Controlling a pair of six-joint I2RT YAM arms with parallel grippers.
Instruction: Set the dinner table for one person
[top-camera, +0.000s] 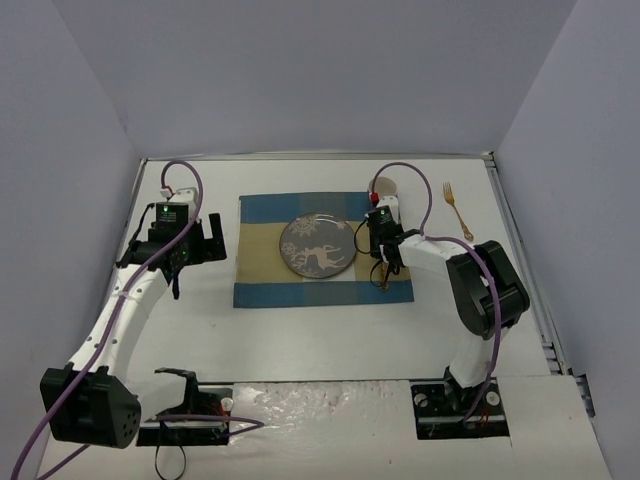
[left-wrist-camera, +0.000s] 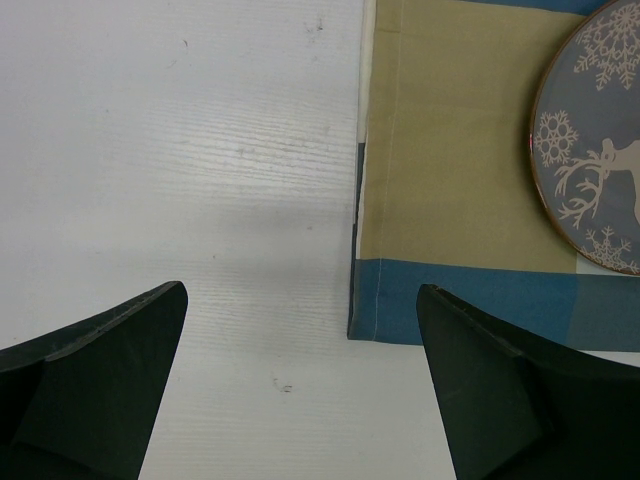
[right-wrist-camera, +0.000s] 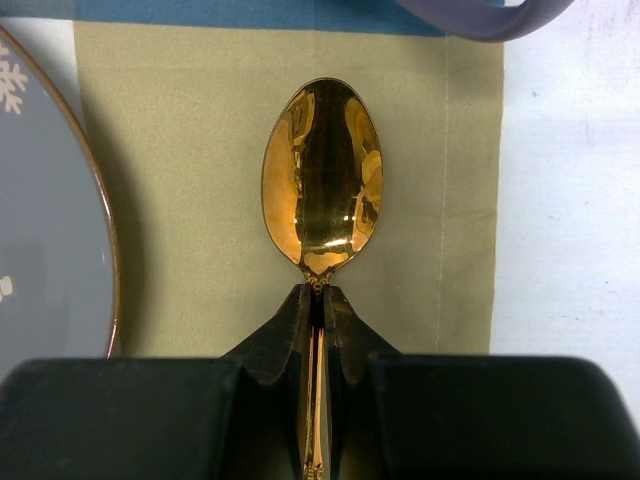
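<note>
The white dinner table (top-camera: 300, 340) carries a blue-and-tan checked placemat (top-camera: 262, 262) with a grey reindeer plate (top-camera: 317, 246) on it. My right gripper (top-camera: 383, 245) is shut on the neck of a gold spoon (right-wrist-camera: 322, 175), lengthwise over the placemat's tan band (right-wrist-camera: 180, 200), right of the plate (right-wrist-camera: 40, 220). Its handle end shows below the gripper (top-camera: 386, 283). In the right wrist view the gripper (right-wrist-camera: 318, 300) pinches the spoon. My left gripper (top-camera: 212, 240) is open and empty, left of the placemat. In its own view the gripper (left-wrist-camera: 300, 340) hangs over the bare table by the placemat's corner (left-wrist-camera: 450, 200).
A gold fork (top-camera: 456, 208) lies on the table at the far right. A round cup (top-camera: 385, 187) stands at the placemat's far right corner; its lilac-grey rim (right-wrist-camera: 490, 20) shows above the spoon. Pale lilac walls enclose the table.
</note>
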